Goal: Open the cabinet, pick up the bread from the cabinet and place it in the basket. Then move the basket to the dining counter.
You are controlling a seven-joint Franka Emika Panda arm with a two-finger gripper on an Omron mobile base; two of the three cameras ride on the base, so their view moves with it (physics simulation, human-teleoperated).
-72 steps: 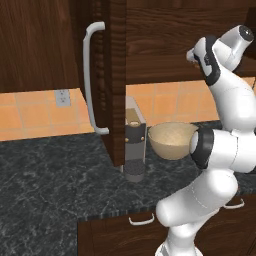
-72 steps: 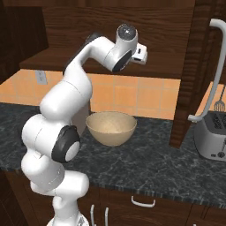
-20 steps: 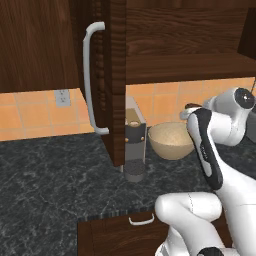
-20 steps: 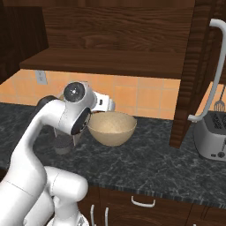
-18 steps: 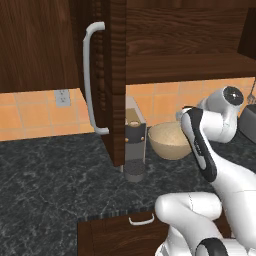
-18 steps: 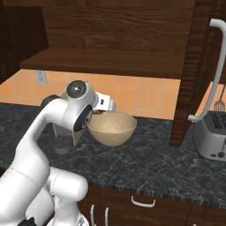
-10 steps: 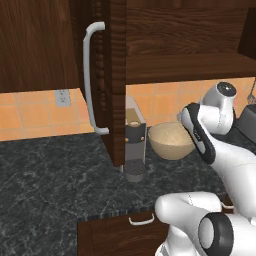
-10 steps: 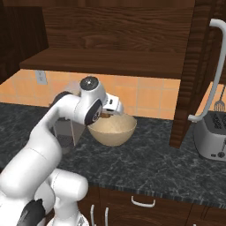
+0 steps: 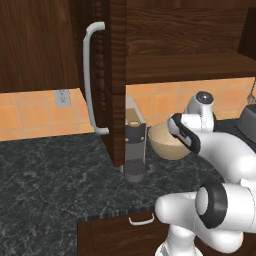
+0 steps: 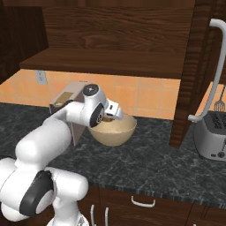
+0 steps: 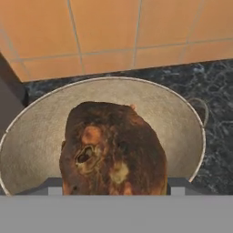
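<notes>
Cabinet (image 9: 117, 75) is dark wood grain, pretty matt, with a smooth pale grey handle (image 9: 90, 80) that looks like plastic or painted metal. Counter (image 10: 145, 163) is glossy black speckled stone. Basket (image 11: 182, 123) inside looks grainy and dull. Bread (image 11: 111, 150) has a rough, crusty brown surface. Backsplash (image 11: 91, 36) is smooth orange tile.

**Around the black counter**

A dark coffee machine (image 9: 134, 150) stands on the black speckled counter (image 9: 45, 175), against orange wall tiles (image 9: 30, 112) with a pale outlet (image 9: 62, 97). At the far right sits a silver toaster (image 10: 213, 140), a spatula (image 10: 219, 105) upright behind it. Below the counter's edge, a drawer (image 10: 145, 205) shows a small handle.
</notes>
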